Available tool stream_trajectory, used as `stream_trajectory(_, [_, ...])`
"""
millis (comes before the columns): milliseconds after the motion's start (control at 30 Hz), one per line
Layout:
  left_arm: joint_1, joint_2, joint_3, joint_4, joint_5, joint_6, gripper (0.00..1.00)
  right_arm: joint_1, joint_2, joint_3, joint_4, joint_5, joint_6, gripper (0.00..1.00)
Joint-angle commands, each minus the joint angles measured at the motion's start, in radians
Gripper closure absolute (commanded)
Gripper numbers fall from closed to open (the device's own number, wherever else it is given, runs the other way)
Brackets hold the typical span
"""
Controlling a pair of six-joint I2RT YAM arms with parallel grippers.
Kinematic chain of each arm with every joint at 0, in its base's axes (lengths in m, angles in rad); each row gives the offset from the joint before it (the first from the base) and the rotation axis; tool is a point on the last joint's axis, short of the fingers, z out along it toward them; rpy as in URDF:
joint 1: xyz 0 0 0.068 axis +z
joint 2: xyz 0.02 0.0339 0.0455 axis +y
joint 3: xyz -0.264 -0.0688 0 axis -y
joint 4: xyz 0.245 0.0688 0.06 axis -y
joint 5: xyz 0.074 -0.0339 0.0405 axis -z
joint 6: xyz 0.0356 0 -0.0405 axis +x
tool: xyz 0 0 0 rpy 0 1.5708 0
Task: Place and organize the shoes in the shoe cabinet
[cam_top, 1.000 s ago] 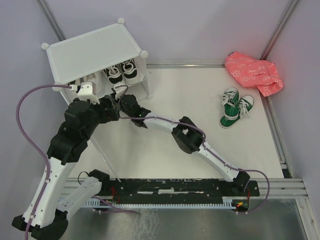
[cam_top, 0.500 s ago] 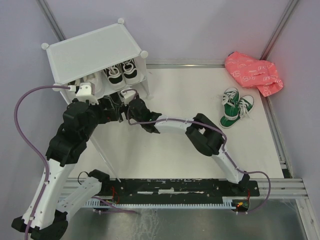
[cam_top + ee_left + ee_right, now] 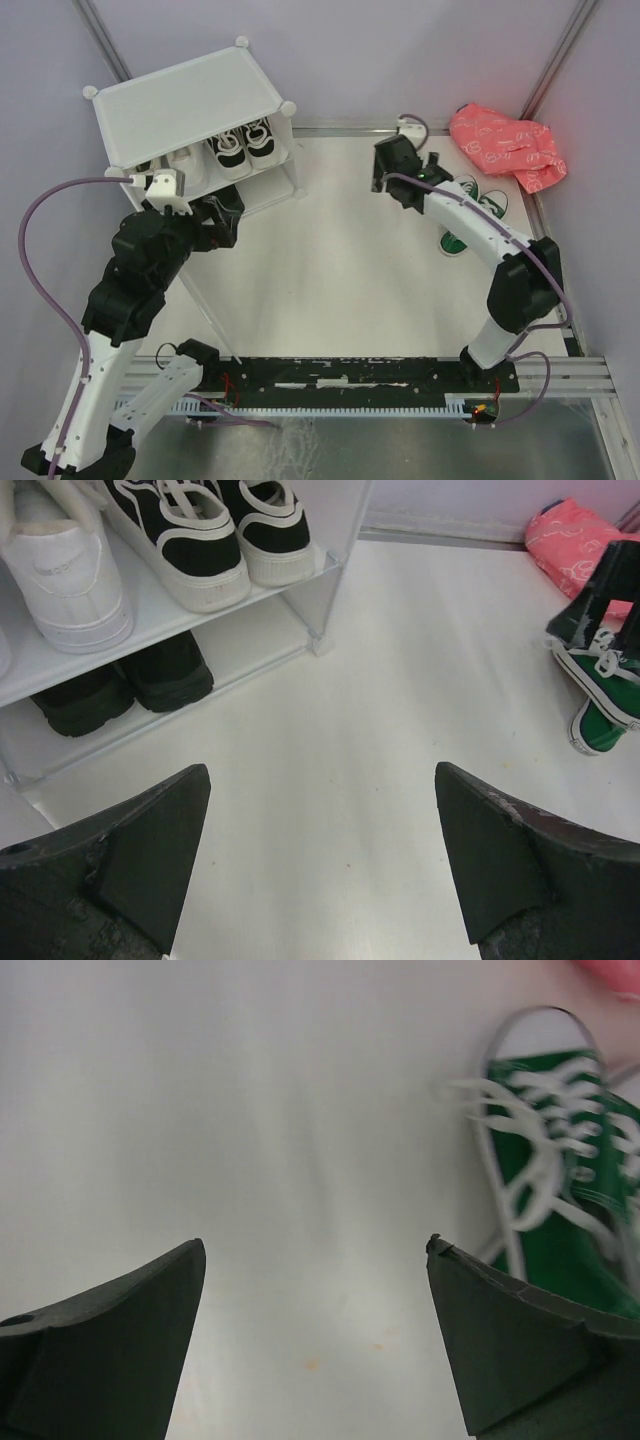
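Your right tool (image 3: 312, 1245) is open and empty, just left of the green sneakers (image 3: 565, 1210), far right on the worktop (image 3: 330, 260). Shift over one shoe's collar, dodge the laces (image 3: 520, 1150), then pinch. Left tool (image 3: 320, 770) is open too, by the cabinet (image 3: 185, 100). Count: two green loose; shelved: two black-white sneakers (image 3: 215, 530), two black shoes (image 3: 130, 680), one clear white sneaker (image 3: 65, 575).

Bright, even, diffuse light fills all three views. The matte white worktop (image 3: 330, 260) is nearly washed out and carries only faint, soft shadows. In the right wrist view, the green canvas sneaker with white laces (image 3: 560, 1160) is smeared and soft. The left wrist view is sharp, and its plain black shoes (image 3: 165, 670) sit in shade under the translucent white plastic cabinet shelf (image 3: 155, 620).
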Motion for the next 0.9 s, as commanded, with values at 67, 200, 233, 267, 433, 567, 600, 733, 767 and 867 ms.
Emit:
stream_trajectory(67, [-0.004, -0.045, -0.017, 0.059, 0.096, 0.021, 0.01, -0.247, -0.128, -0.043, -0.284, 0.063, 0.053, 0.01])
stream_trajectory(200, [-0.003, -0.067, -0.036, 0.062, 0.107, 0.022, 0.01, -0.310, -0.115, -0.066, -0.288, 0.073, 0.032, 0.00])
stream_trajectory(233, [-0.003, -0.070, -0.037, 0.059, 0.103, 0.024, 0.01, -0.315, -0.103, -0.069, -0.288, 0.072, 0.031, 0.00])
stream_trajectory(267, [-0.004, -0.074, -0.038, 0.056, 0.098, 0.026, 0.01, -0.320, -0.089, -0.069, -0.292, 0.063, 0.031, 0.00])
stream_trajectory(433, [-0.004, -0.090, -0.041, 0.039, 0.085, 0.025, 0.01, -0.363, -0.033, -0.108, -0.286, 0.067, 0.068, 0.01])
stream_trajectory(567, [-0.004, -0.099, -0.039, 0.032, 0.068, 0.024, 0.01, -0.435, -0.008, -0.160, -0.245, -0.021, 0.087, 0.06])
stream_trajectory(600, [-0.004, -0.101, -0.039, 0.033, 0.066, 0.023, 0.01, -0.450, -0.005, -0.174, -0.236, -0.044, 0.092, 0.10])
stream_trajectory(733, [-0.004, -0.100, -0.037, 0.035, 0.062, 0.016, 0.01, -0.473, -0.020, -0.236, -0.198, -0.068, 0.100, 0.27])
stream_trajectory(767, [-0.005, -0.101, -0.037, 0.035, 0.060, 0.015, 0.01, -0.473, -0.032, -0.248, -0.189, -0.067, 0.093, 0.44])
stream_trajectory(867, [-0.004, -0.099, -0.029, 0.027, 0.054, 0.012, 0.01, -0.473, -0.073, -0.276, -0.167, -0.078, 0.061, 0.72])
